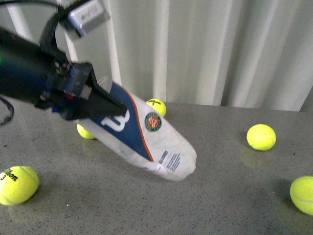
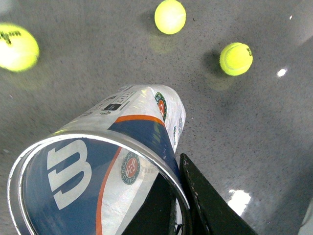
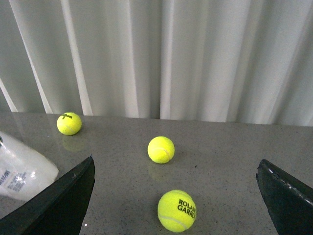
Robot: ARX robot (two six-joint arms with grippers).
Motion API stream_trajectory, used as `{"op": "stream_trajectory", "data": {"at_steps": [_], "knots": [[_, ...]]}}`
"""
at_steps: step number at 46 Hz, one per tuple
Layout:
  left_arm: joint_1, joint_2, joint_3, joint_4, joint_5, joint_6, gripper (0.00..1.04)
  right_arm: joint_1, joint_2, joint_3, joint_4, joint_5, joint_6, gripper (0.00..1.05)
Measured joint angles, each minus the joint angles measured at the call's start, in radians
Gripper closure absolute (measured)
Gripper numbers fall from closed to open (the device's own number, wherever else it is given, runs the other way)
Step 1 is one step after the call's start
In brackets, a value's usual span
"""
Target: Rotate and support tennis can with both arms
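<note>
Holds the tennis can (image 1: 161,142) slanted over the middle of the grey table (image 1: 220,210), label up, closed end low toward the near right, open silver-rimmed end raised toward the far left. Contact of the low end with the tabletop: not clear enough to tell. Pinches the can's wall at the rim with the left gripper (image 1: 115,110), reaching in from the left on the bulky black left arm (image 1: 24,73) with a grey camera block (image 1: 88,17) above it. Seen from the left wrist: one black finger (image 2: 210,200) outside the can, the other showing dark through the clear wall inside, narrow and clamped on the plastic. Spreads the right gripper (image 3: 176,161) wide, with its fingers (image 3: 63,200) far apart, gripping nothing, clear of the can and pointed toward the white curtain (image 1: 220,49) at the far edge. Scattered yellow balls (image 1: 261,136) on the table: a ball (image 1: 156,107) just behind the can on its far side, another ball (image 1: 85,131) tucked under the raised end, one ball (image 1: 17,184) at the near left, one ball (image 1: 303,195) at the near right edge.
</note>
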Motion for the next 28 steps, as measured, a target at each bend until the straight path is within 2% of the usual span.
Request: {"op": "stream_trajectory", "data": {"at_steps": [10,15,20,28], "knots": [[-0.107,-0.045,0.178,-0.275,-0.169,0.343,1.01,0.0,0.0,0.0,0.0,0.0,0.0,0.07],[-0.171,-0.011,0.2,-0.361,-0.363,0.565,1.01,0.0,0.0,0.0,0.0,0.0,0.0,0.07],[-0.21,0.045,0.209,-0.376,-0.492,0.7,1.01,0.0,0.0,0.0,0.0,0.0,0.0,0.07],[-0.245,0.1,0.241,-0.4,-0.53,0.765,1.01,0.0,0.0,0.0,0.0,0.0,0.0,0.07]]}}
